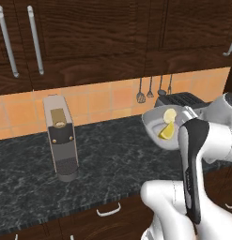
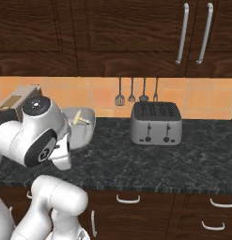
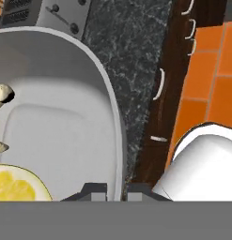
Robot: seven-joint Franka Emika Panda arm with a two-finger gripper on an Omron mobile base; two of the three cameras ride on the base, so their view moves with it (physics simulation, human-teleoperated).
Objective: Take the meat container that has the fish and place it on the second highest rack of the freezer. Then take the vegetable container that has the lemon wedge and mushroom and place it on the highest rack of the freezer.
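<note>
The vegetable container is a pale grey tub. In it lie a yellow lemon wedge and a beige mushroom. My gripper is shut on the tub's rim, one finger inside the wall and one outside. In the left base view the container hangs above the dark counter beside my arm, tipped toward the camera, with the lemon wedge and the mushroom showing. The right base view has the container partly behind my arm. The meat container with the fish and the freezer are out of view.
A grey coffee machine stands on the black stone counter to the left. A silver toaster stands against the orange tiled wall, with utensils hanging above it. Dark wood cabinets hang overhead, and drawers run under the counter edge.
</note>
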